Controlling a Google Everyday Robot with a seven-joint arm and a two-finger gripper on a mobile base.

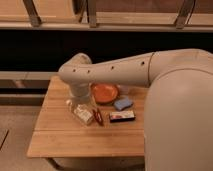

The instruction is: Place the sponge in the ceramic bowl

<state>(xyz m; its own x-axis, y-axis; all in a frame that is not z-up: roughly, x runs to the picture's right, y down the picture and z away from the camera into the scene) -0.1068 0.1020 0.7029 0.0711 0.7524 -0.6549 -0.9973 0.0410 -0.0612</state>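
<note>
Sharply bent, the arm [115, 70] hangs its fingers [83, 114] left of the sponge [123, 103]; grip unreadable.

Pale planked wooden table [60, 135], matt and grainy. Round orange-red ceramic bowl [105, 93] gleams glossy. Light-blue rectangular sponge [123, 104] looks soft, dull. Smooth matt beige arm shell [120, 70]; its gripper [80, 111] hangs well above the wood, just left of the bowl.

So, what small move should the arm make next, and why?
Probably move the end effector across to a spot above the sponge. The sponge lies beside the bowl, not in it, and the end effector is well up, apart from it.
</note>
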